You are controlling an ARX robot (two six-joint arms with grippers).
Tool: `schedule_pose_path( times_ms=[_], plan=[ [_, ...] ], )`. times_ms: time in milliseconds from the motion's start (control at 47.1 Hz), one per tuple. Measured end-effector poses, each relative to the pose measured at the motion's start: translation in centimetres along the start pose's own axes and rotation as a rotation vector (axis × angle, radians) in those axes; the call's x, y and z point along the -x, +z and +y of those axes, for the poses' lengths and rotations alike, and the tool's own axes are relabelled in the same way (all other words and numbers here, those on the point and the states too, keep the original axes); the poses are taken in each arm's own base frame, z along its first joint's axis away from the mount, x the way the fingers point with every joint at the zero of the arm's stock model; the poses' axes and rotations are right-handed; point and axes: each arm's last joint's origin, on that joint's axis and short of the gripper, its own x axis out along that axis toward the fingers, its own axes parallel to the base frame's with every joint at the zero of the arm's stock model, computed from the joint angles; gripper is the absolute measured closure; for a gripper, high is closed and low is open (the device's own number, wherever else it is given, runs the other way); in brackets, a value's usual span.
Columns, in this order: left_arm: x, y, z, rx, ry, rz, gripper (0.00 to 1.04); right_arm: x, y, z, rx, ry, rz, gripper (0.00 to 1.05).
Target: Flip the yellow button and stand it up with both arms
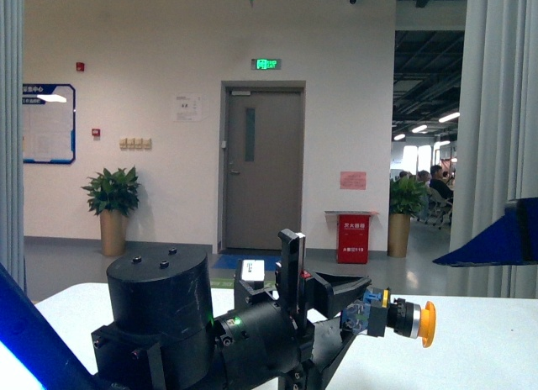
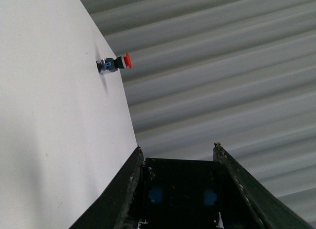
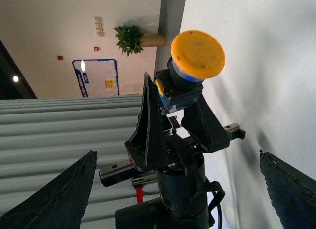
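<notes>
The yellow button (image 1: pixel 409 320) is held in the air over the white table, lying sideways with its yellow cap toward the right. My left gripper (image 1: pixel 363 313) is shut on its dark contact block. In the left wrist view that block with its blue spots (image 2: pixel 180 189) shows, wedged between the fingers of the left gripper (image 2: pixel 177 150). The right wrist view faces the round cap of the yellow button (image 3: pixel 197 54) head-on, with the left gripper (image 3: pixel 175 98) clamped behind it. My right gripper (image 3: pixel 177 152) is open wide, a short way off the cap, holding nothing.
A red push-button (image 2: pixel 116 64) stands on the white table (image 2: pixel 49 140) close to its edge. Grey curtains (image 2: pixel 222 66) hang beside the table. A dark blue out-of-focus shape (image 1: pixel 496 239) juts in at the right. The bulky left arm (image 1: pixel 168 314) fills the near foreground.
</notes>
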Motion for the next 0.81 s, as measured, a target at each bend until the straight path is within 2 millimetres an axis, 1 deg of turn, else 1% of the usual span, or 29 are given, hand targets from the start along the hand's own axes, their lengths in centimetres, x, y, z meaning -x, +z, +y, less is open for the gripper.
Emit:
schedule_pose_path(
  times_ms=[170,318,509,658,806],
  plan=[
    [0.0,0.0,0.0,0.0,0.0,0.0,0.7,-1.0,-1.0,-0.2,-0.011,-0.01,0.01,0.07],
    [0.0,0.0,0.0,0.0,0.0,0.0,0.7,-1.7,-1.3,-0.3,-0.016,-0.012,0.016,0.07],
    [0.0,0.0,0.0,0.0,0.0,0.0,0.7,-2.5,-1.2,-0.1,-0.027,-0.007,0.005,0.07],
    [0.0,0.0,0.0,0.0,0.0,0.0,0.7,-3.0,-0.9,0.8,-0.041,0.034,-0.007,0.07],
    [0.0,0.0,0.0,0.0,0.0,0.0,0.7,-3.9,-0.5,0.7,-0.058,0.031,-0.026,0.07]
  ],
)
